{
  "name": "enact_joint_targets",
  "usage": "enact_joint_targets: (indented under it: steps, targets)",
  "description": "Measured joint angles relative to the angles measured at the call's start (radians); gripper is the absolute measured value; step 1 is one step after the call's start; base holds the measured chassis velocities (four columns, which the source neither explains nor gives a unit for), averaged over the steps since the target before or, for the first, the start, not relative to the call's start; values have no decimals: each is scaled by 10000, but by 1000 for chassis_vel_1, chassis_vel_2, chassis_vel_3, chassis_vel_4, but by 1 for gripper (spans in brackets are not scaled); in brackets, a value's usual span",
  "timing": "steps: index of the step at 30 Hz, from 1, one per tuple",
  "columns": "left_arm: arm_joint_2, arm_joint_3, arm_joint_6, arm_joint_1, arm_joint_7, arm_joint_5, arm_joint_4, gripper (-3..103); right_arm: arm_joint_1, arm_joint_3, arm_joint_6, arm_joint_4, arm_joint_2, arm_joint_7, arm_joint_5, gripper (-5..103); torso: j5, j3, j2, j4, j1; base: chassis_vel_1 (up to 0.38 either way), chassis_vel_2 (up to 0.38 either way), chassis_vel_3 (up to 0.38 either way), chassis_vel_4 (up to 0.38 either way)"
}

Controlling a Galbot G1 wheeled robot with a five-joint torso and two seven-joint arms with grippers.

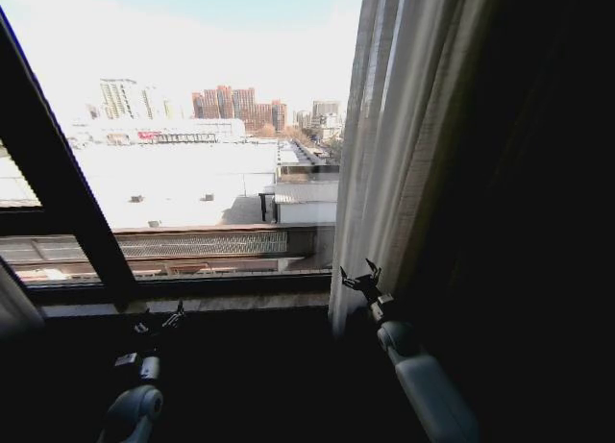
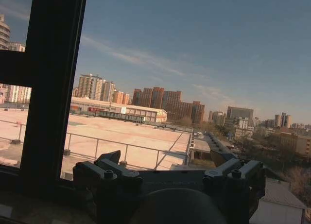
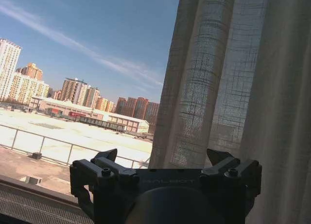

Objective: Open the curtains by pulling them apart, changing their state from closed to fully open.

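The right curtain (image 1: 404, 155) hangs gathered in pleats on the right side of the window, sheer and off-white. My right gripper (image 1: 360, 276) is raised at its lower inner edge, open. In the right wrist view the right gripper (image 3: 163, 157) holds nothing, and the curtain (image 3: 223, 88) hangs just beyond its fingertips. A strip of pale curtain fabric (image 1: 13, 308) shows at the far left edge. My left gripper (image 1: 159, 320) sits low in front of the sill, open. The left wrist view shows the left gripper (image 2: 165, 158) facing bare glass.
A dark slanted window frame bar (image 1: 58, 193) crosses the left of the glass and stands close to the left gripper as a thick frame bar (image 2: 48, 88). The window sill (image 1: 192, 299) runs below the glass. To the right of the curtain the room is dark.
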Motion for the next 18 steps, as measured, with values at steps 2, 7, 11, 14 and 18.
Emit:
enact_joint_targets:
  steps: [2,7,11,14,18]
  targets:
    - [1,-2,-1,0,0,0,0,100,70,-108,-47,0,29,39,8,100,-3,0,0,1,0,0,0,0,0]
    - [3,-5,0,0,-3,0,0,100,432,-345,-168,-179,206,122,34,100,3,0,0,-3,0,0,0,0,0]
    - [2,-2,0,0,-2,0,0,100,844,-432,-259,-574,393,177,44,100,6,0,0,-7,0,0,0,0,0]
    - [3,-2,-1,0,-3,0,0,100,1056,-418,-277,-747,493,293,76,100,5,0,0,2,0,0,0,0,0]
    - [3,-3,0,0,-4,0,0,100,966,-319,-278,-575,313,312,140,100,3,0,0,0,0,0,0,0,0]
